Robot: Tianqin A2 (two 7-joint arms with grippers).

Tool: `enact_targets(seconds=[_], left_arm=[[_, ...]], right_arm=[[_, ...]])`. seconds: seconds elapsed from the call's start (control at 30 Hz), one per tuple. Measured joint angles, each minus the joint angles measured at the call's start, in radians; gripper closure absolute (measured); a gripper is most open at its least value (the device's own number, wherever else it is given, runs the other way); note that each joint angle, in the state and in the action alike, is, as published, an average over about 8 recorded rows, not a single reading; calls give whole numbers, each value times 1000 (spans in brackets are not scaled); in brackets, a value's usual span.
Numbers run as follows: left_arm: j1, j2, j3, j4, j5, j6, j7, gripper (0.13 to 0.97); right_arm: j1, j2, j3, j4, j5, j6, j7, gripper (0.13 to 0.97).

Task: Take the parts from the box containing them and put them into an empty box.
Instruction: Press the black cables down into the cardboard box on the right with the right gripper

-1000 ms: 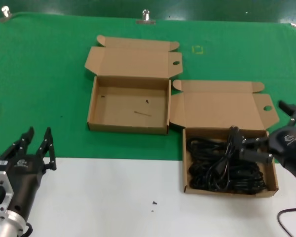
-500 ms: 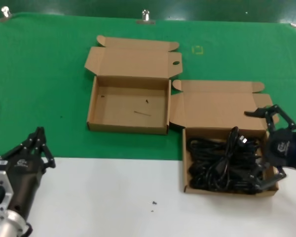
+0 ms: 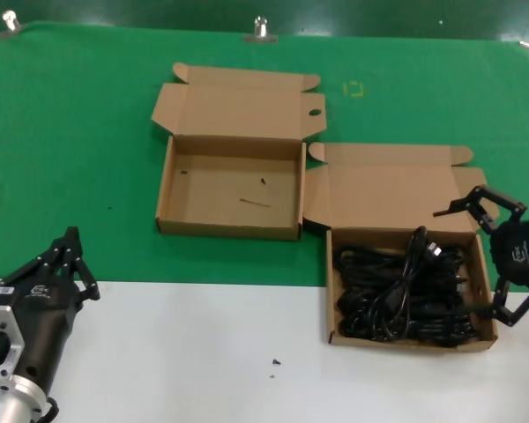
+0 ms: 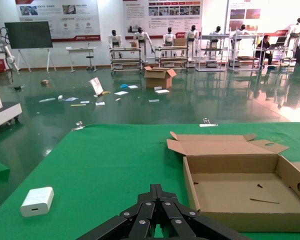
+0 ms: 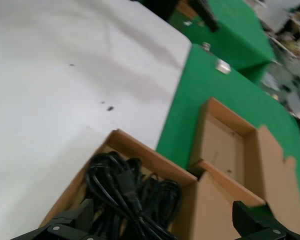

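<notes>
Right gripper hung at the full box's right wall, jaws spread wide, empty. Power cords lay tangled inside; empty box just beside. Best lowered onto one coil only. Left gripper parked, jaws closed.

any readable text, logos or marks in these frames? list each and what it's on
Nothing can be read as words.
Round logo on the left gripper: too small to read.
Round logo on the right gripper: too small to read.
Wall posters in the hall: text too small.
Small yellow square mark on the green mat: an outline, no letters.
Both cardboard boxes: no print.
</notes>
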Motion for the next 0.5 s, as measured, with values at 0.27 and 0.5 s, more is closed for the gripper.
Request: enact_targets(seconds=[0.27,0.5], left_arm=[[0,0,0,0,0,0,0,958],[0,0,0,0,0,0,0,958]], right_arm=[[159,-96,-66,-329,-89,-44,-306,129],[222,-161,-91,-494,-148,10,-518,129]])
